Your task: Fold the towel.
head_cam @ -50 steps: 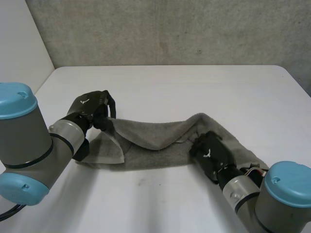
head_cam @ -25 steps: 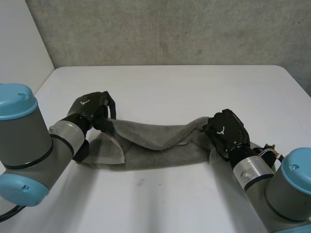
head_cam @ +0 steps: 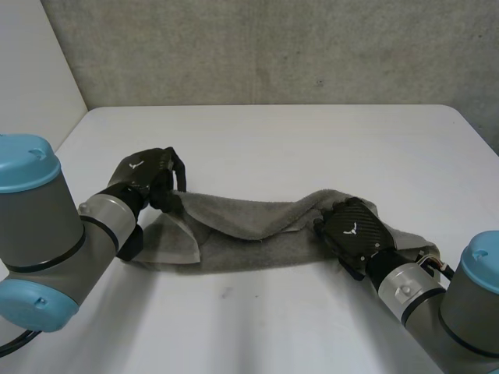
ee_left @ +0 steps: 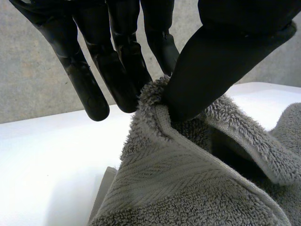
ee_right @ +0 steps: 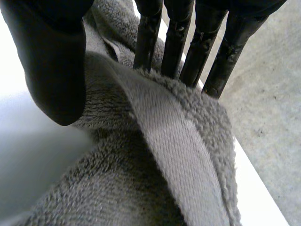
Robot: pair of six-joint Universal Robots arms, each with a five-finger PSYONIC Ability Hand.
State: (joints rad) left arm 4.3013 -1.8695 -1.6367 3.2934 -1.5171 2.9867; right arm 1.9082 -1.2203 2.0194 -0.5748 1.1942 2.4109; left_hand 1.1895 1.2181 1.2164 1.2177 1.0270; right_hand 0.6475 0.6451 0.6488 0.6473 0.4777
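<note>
Before any fold is made, the head view shows the grey towel (head_cam: 249, 234) lying as a long, rumpled band across the near part of the white table (head_cam: 312, 140). Its far long edge is turned over towards the robot along the middle. The left hand (head_cam: 148, 175) is at the towel's left end with a corner raised off the table. The right hand (head_cam: 355, 230) sits on the right end. Judging from this, no fold is under way yet. The towel is not yet spread or laid flat, and all the folding is left to do.

Seen from the left wrist, the left hand (ee_left: 221, 47) pinches the bunched towel (ee_left: 188, 183) corner between its thumb and its straight fingers (ee_left: 117, 80).

Seen from the right wrist, the right hand (ee_right: 47, 56) has its straight fingers (ee_right: 174, 42) behind a raised ridge of towel (ee_right: 155, 155) and its thumb against the front. The hand is still open around that edge.
</note>
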